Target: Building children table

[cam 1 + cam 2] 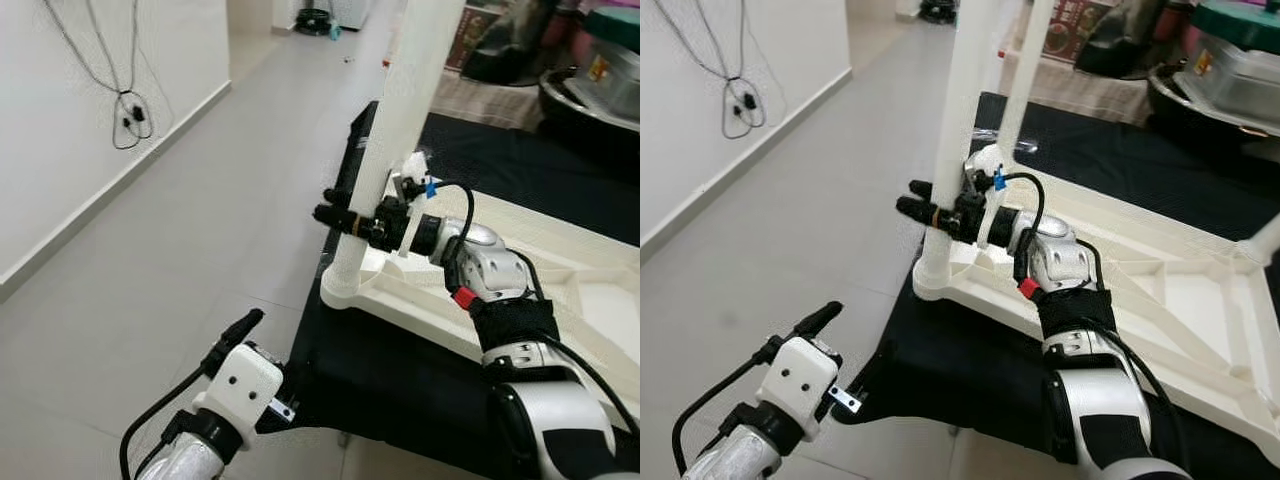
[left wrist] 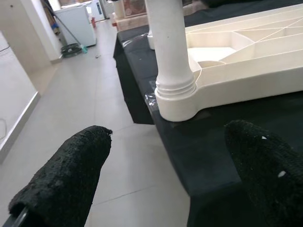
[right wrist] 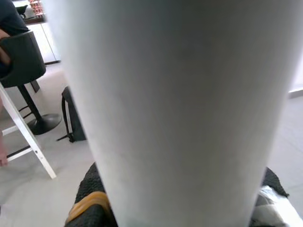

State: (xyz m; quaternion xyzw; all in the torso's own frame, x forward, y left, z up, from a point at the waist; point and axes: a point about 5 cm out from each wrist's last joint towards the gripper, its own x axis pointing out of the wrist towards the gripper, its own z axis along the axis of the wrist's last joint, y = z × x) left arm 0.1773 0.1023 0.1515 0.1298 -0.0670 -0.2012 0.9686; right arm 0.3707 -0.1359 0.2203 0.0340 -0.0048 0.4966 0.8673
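Right gripper (image 1: 925, 212): I have its two black fingers clamped around the near white table leg (image 1: 962, 110), one finger on each side of the leg, a little above the socket.
Table leg: upright, its ribbed foot seated in the corner socket of the upturned table top (image 1: 1160, 275); in the right wrist view the leg's surface (image 3: 180, 109) sits right between my fingers, touching them.
Table top: cream plastic, underside up with ribs showing, lying on a black cloth (image 1: 960, 365); it extends away from my right fingers toward the arm side.
Second leg (image 1: 1025, 70): upright, beyond the held leg, further from my fingers.
Left gripper (image 1: 238, 333): low, off the cloth's near corner, touching nothing; fingers (image 2: 66, 179) spread wide, with the leg's foot (image 2: 176, 92) and table corner ahead of them, well apart.
Floor (image 1: 180, 210): pale grey tiles, on the left gripper's outer side.
Wall (image 1: 60, 110): white, with a dark cable (image 1: 128, 110) hanging on it, far from both grippers.
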